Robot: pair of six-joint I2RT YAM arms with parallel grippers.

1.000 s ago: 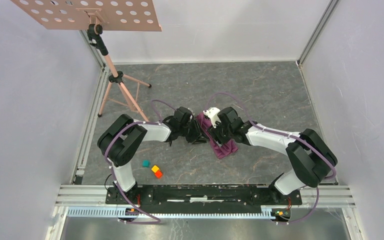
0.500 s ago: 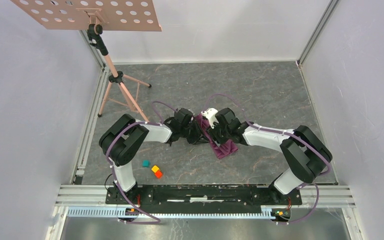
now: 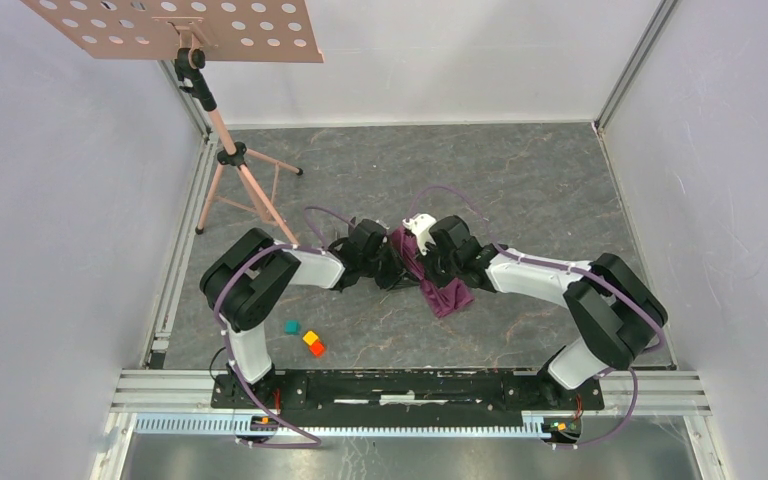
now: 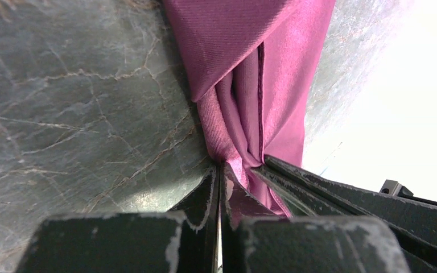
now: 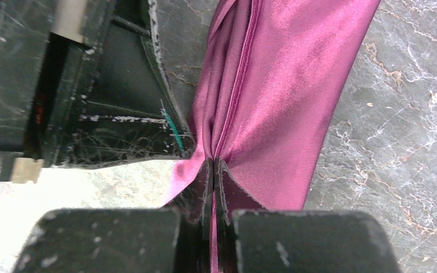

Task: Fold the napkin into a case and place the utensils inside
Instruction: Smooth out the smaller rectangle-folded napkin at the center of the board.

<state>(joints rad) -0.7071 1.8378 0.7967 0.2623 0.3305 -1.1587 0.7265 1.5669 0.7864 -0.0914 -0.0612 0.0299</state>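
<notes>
The plum-purple napkin (image 3: 448, 296) lies bunched at the table's middle, between my two wrists. My left gripper (image 3: 396, 266) is shut, its tips pinching a gathered fold of the napkin (image 4: 244, 74). My right gripper (image 3: 422, 262) is shut on the napkin's (image 5: 284, 85) edge, and a thin strip of cloth shows between its fingers (image 5: 227, 185). The two grippers sit almost against each other. Slim dark bars (image 4: 341, 190) run beside the cloth in the left wrist view; I cannot tell whether they are the utensils or the other gripper.
Small teal (image 3: 291, 326), yellow (image 3: 310, 338) and orange (image 3: 317, 349) blocks lie near the left arm's base. A pink tripod stand (image 3: 242, 172) occupies the back left. Grey walls close in the sides, and a metal rail (image 3: 410, 385) runs along the near edge.
Both grippers have closed on the napkin. The two wrists drew slightly together, and the cloth between them bunched up.
</notes>
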